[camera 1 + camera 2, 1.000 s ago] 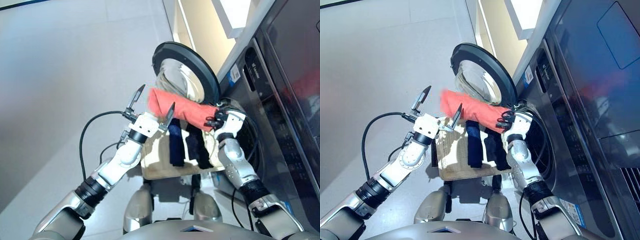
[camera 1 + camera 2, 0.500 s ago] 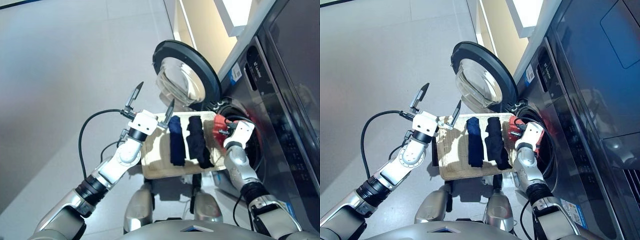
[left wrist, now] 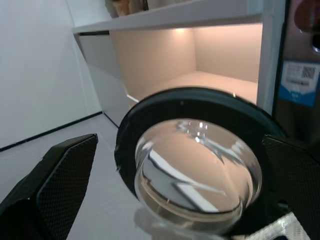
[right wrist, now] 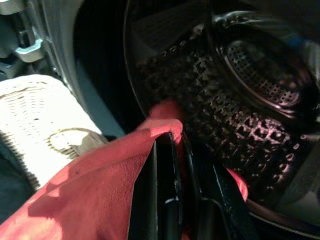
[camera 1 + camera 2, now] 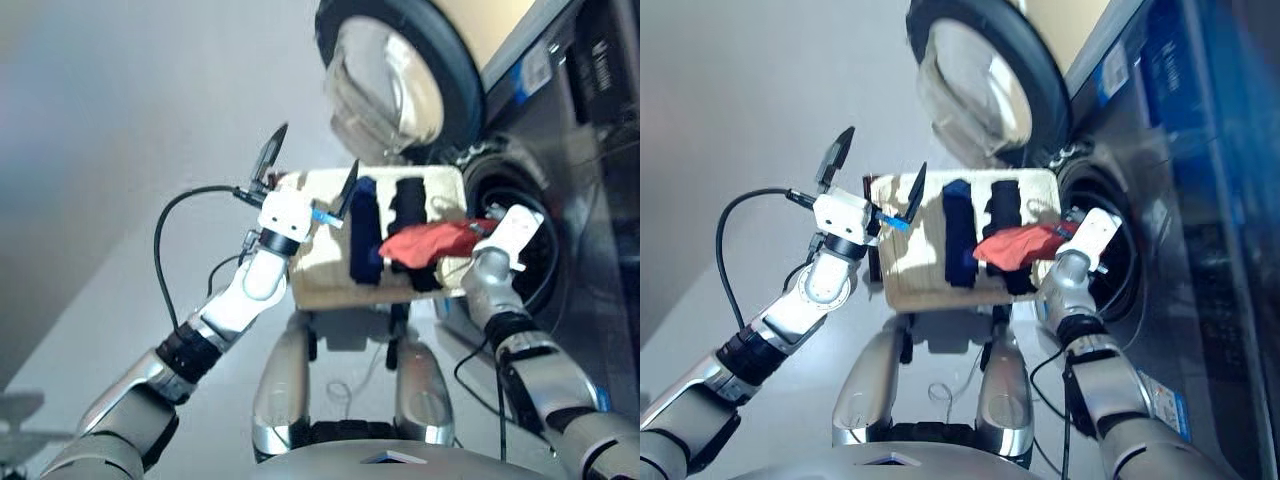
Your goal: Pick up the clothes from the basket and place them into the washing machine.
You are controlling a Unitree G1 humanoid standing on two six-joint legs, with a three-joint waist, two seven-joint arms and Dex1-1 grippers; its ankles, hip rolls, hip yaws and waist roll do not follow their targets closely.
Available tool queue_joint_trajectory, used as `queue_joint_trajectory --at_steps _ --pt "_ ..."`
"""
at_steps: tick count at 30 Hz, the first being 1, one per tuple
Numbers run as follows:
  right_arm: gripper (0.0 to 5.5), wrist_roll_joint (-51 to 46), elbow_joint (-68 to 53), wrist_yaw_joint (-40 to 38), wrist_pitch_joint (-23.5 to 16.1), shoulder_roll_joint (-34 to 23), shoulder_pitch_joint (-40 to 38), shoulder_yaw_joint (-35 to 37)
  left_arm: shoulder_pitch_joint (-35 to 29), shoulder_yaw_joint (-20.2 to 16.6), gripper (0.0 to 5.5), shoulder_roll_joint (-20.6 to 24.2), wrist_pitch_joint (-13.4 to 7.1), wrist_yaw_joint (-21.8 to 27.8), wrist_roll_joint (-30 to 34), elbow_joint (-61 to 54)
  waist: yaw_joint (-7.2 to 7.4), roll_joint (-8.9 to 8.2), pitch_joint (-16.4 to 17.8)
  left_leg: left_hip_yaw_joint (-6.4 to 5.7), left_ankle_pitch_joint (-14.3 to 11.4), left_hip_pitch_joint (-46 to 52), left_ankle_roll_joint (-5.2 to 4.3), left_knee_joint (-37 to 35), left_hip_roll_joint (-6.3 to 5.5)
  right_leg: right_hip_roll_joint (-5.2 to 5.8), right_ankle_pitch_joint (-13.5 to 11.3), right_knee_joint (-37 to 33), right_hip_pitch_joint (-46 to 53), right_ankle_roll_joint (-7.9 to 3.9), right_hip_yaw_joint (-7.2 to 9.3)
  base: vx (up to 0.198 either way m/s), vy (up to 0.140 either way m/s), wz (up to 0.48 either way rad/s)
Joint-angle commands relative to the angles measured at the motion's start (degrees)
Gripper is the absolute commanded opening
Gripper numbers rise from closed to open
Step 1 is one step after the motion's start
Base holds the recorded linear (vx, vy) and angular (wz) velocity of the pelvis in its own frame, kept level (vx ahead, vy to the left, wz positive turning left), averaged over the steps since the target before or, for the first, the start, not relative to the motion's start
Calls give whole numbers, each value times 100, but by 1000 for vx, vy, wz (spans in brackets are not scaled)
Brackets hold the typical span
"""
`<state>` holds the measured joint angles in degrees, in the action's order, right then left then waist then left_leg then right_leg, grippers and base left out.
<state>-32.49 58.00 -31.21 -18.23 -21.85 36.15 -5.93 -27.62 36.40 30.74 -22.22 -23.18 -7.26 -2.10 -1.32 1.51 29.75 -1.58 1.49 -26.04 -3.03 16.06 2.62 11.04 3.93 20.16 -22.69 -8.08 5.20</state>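
Nearest us, low in the frame, our two arms reach up and forward. Our left tool (image 5: 310,175) stands left of centre with its two black fingers spread wide and nothing between them. Our right tool (image 4: 182,150) at centre right is clamped narrow on the red garment (image 5: 432,241), right at the dark mouth of the washing machine (image 5: 1140,180). The red cloth trails back leftward from that tool across the black garment (image 5: 408,205).

Behind the tools sits the cream basket (image 5: 320,275) in mid-frame, with the navy garment (image 5: 364,232) and the black one lying side by side in it. To the right opens the drum (image 4: 240,100), its dimpled metal wall just beyond the cloth's tip. Farthest, at top centre, the round glass door (image 5: 395,75) stands swung open.
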Motion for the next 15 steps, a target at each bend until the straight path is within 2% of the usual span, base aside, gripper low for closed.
queue_joint_trajectory --at_steps 1,6,10,15 --pt "0 -80 -327 -345 -513 -522 101 270 66 -120 550 65 -297 -293 107 -781 -77 40 -8 -96 -591 -342 -108 978 84 10 165 973 -672 8 -331 -99 -46 102" --pt "0 208 -92 -826 -406 -1073 498 290 -20 -111 550 55 -202 -535 189 -760 -27 77 5 -169 -640 -1045 -122 1353 109 -53 280 1409 -1424 76 -369 -63 -28 66" --pt "0 931 99 -1368 -92 -1851 860 223 -82 -106 550 80 -122 -718 358 -800 -6 81 5 -211 -649 -1546 -167 1533 129 -50 335 1625 -1898 96 -354 -47 -25 -9" --pt "0 1139 596 -1886 161 -2775 1405 154 -81 -5 550 213 -24 -894 467 -826 -1 83 5 -258 -655 -1965 -200 1670 139 -50 392 1816 -2314 109 -349 0 0 0"
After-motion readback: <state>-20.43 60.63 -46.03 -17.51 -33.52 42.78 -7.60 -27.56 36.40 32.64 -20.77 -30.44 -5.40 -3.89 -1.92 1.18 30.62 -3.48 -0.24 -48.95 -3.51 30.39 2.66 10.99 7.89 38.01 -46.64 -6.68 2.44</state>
